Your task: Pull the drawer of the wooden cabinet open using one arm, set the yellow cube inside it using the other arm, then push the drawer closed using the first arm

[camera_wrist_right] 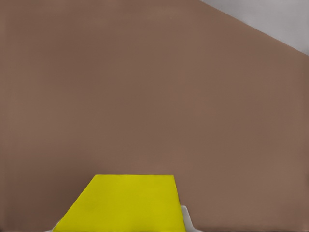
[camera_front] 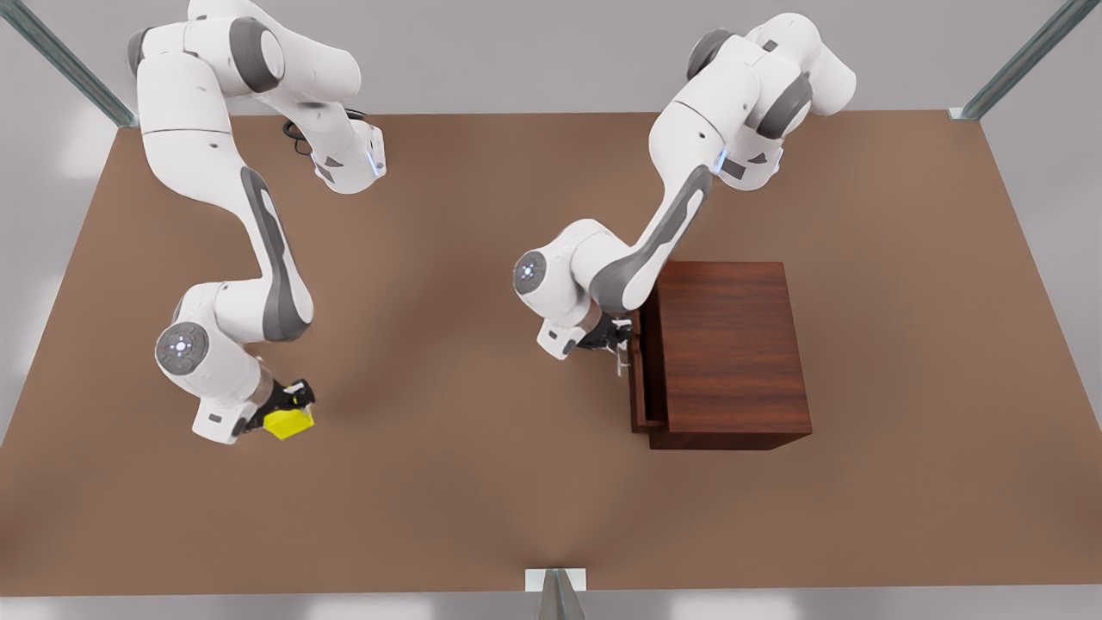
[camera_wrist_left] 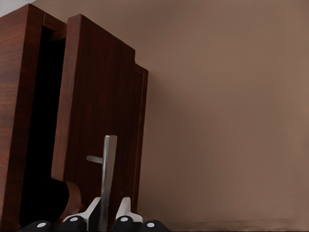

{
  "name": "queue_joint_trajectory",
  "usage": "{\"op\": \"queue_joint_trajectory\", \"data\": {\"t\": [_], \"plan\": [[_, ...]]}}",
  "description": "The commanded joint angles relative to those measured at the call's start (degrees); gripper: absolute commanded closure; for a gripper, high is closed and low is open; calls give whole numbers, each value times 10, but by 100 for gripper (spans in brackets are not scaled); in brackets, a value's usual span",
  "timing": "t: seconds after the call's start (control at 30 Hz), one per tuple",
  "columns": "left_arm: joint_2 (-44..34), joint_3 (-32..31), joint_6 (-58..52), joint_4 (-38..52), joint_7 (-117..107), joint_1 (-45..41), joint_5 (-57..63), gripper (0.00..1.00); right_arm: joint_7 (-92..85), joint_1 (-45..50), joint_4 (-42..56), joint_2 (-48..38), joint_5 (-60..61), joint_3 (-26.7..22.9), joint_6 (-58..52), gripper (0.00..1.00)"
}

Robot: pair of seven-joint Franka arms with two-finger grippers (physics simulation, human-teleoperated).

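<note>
The wooden cabinet (camera_front: 732, 344) stands on the table at the front view's right. Its drawer (camera_front: 638, 379) is pulled out a little, leaving a dark gap in the left wrist view between drawer front (camera_wrist_left: 101, 106) and cabinet (camera_wrist_left: 19, 96). My left gripper (camera_front: 613, 337) is shut on the silver bar handle (camera_wrist_left: 108, 169), with a finger (camera_wrist_left: 124, 209) on either side of it. At the front view's left, my right gripper (camera_front: 293, 406) is shut on the yellow cube (camera_front: 288, 422), low over the table. In the right wrist view the cube (camera_wrist_right: 125, 203) sits beside one fingertip (camera_wrist_right: 186, 220).
The brown table (camera_front: 482, 482) stretches wide between the two arms and in front of them. Metal frame posts stand at the back corners (camera_front: 1016, 60) and at the middle of the near edge (camera_front: 557, 594).
</note>
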Motion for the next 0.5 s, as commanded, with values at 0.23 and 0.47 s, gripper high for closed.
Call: {"op": "queue_joint_trajectory", "data": {"t": [0.23,0.47], "plan": [[0,-4,-2,15,-31,-12,-23,40,198,-4,104,-95,2,23,-289,33],[8,-5,24,32,-34,-15,-23,40,196,-4,103,-93,5,23,-289,33]]}}
